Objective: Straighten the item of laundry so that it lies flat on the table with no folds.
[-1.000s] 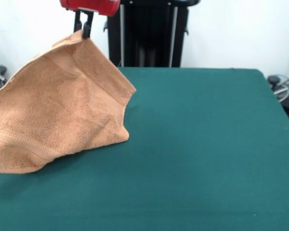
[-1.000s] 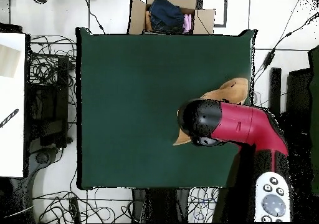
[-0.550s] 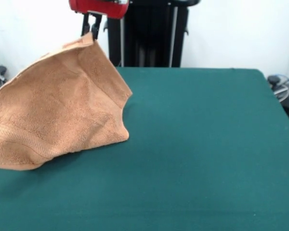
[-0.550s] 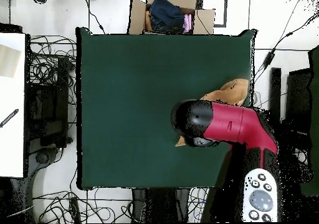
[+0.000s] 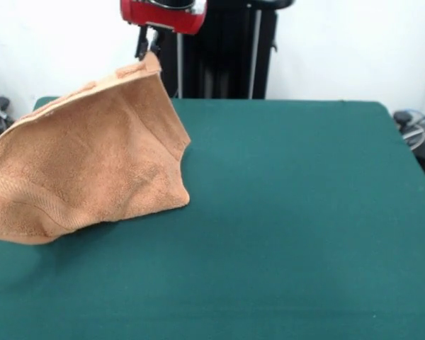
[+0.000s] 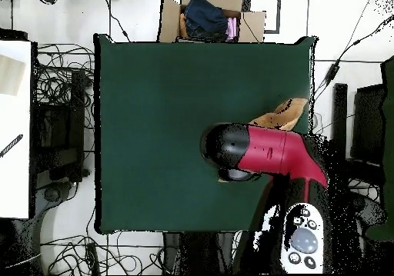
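Gripper (image 5: pixel 149 49) pinching the top corner of the towel (image 5: pixel 85 166), raised above the worktop (image 5: pixel 304 212). Lower edge of towel resting on the cloth surface near one side edge; upper portion hanging tent-like from the held corner. Step judged: drawing the corner across to spread the fabric. Recommended: carry the corner low and steadily toward open worktop, keeping tension so the resting edge anchors and trailing cloth unrolls; release only once the corner is down, to avoid a fresh fold. Orange-tan terry, woven band visible near the lower edge, a doubled-over flap beside the right side. Largely hidden beneath the arm (image 6: pixel 262 151) overhead.
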`<state>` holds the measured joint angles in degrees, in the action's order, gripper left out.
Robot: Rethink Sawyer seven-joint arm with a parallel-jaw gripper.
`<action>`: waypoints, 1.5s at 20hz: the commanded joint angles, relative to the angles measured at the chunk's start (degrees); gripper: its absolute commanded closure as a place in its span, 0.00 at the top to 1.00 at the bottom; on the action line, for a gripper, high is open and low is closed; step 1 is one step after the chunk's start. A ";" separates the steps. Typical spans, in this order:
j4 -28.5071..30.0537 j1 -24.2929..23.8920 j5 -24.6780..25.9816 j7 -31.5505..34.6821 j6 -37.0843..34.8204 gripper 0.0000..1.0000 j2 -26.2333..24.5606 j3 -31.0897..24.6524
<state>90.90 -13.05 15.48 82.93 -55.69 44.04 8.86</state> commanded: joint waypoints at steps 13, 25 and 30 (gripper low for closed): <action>2.34 5.82 -4.11 21.65 -0.10 0.00 -3.95 3.58; 1.33 8.34 -4.29 24.09 -0.29 0.00 -5.17 4.12; 0.97 9.53 -4.62 25.78 -0.40 0.00 -5.84 4.41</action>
<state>90.83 -5.45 13.94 89.34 -55.68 41.38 12.14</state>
